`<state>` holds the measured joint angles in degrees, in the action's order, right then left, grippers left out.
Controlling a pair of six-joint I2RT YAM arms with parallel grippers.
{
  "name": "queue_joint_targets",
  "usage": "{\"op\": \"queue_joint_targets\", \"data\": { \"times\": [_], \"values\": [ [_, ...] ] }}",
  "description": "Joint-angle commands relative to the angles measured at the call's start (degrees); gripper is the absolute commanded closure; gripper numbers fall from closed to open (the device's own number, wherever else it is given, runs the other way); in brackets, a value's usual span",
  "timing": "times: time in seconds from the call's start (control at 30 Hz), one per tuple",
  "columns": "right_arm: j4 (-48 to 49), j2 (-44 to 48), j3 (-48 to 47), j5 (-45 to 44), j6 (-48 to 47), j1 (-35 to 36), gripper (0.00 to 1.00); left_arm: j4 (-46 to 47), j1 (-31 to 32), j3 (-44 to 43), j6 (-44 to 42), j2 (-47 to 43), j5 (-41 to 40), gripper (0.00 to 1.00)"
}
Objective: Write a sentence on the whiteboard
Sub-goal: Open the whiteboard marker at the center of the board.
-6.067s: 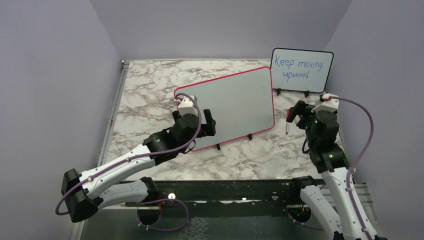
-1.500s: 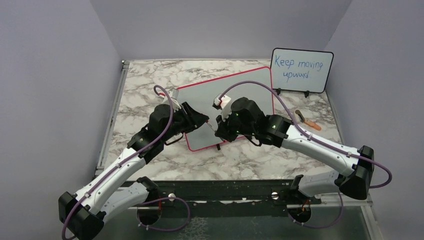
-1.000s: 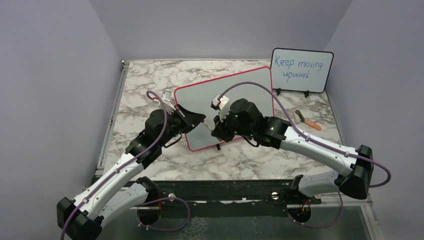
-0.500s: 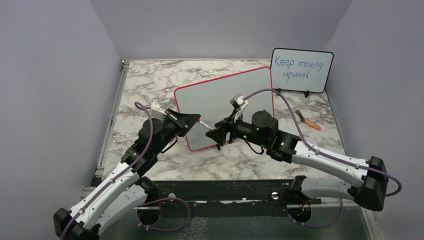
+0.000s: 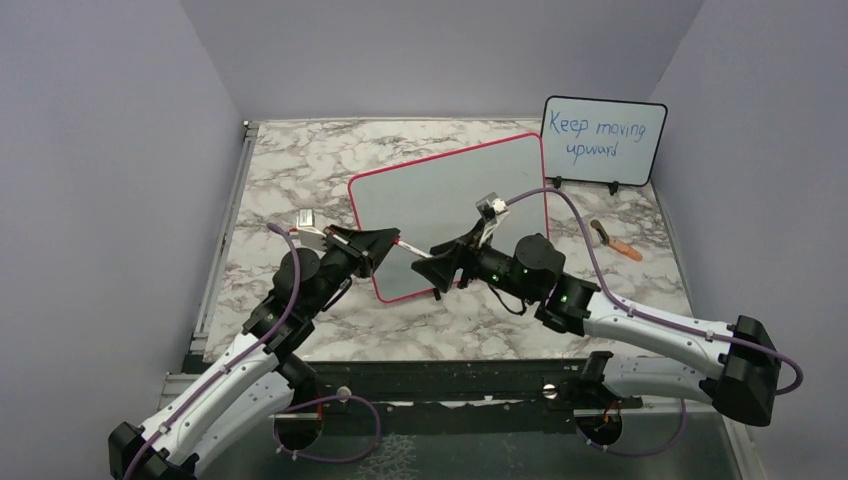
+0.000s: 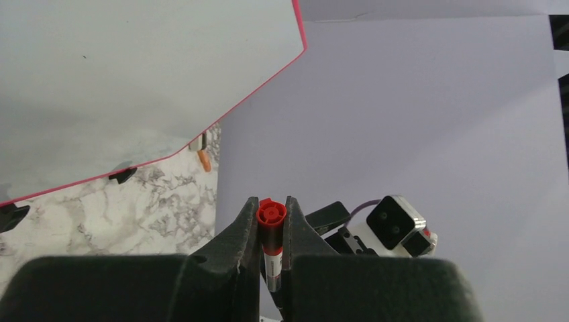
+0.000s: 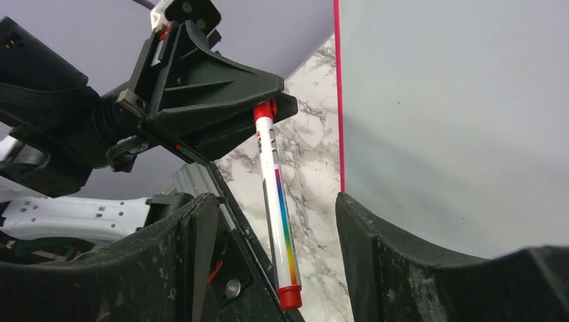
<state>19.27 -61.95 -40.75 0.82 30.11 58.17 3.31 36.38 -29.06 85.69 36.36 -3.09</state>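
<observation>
The whiteboard [image 5: 450, 210] stands tilted on black feet mid-table, red-framed, its face blank; no sentence shows on it. A white marker [image 5: 410, 247] with a rainbow stripe and red ends hangs in the air in front of the board's near left corner. My left gripper [image 5: 385, 240] is shut on the marker's red cap end [image 6: 272, 215]. My right gripper [image 5: 437, 264] faces it from the right, open. Its fingers [image 7: 201, 221] stand wide on either side of the marker's [image 7: 268, 154] other end without touching it. The whiteboard's face [image 7: 456, 121] fills the right wrist view behind.
A smaller black-framed board [image 5: 604, 140] with blue writing stands at the back right. A small orange and black object [image 5: 615, 240] lies on the marble table [image 5: 300, 160] to its front. Purple walls close in on both sides.
My right gripper has opened and let go of the marker, which stays in my left gripper. My right arm has come in leftward to mid-table, in front of the board's face.
</observation>
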Motion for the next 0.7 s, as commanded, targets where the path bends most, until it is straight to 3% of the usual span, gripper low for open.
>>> {"op": "queue_joint_targets", "data": {
  "times": [0.0,0.33,0.67],
  "values": [
    [5.69,0.51,0.48,-1.33,2.38,0.10,0.31,3.70,0.09,1.27,5.25,-1.33,-1.38,1.00],
    [9.64,-2.33,-0.13,-1.08,5.17,0.10,0.35,4.19,0.07,4.04,9.81,-1.41,-2.43,1.00],
    [5.90,-3.73,-0.83,-5.07,6.20,0.10,0.37,4.01,0.07,3.76,10.47,-1.88,-3.04,1.00]
  ]
}}
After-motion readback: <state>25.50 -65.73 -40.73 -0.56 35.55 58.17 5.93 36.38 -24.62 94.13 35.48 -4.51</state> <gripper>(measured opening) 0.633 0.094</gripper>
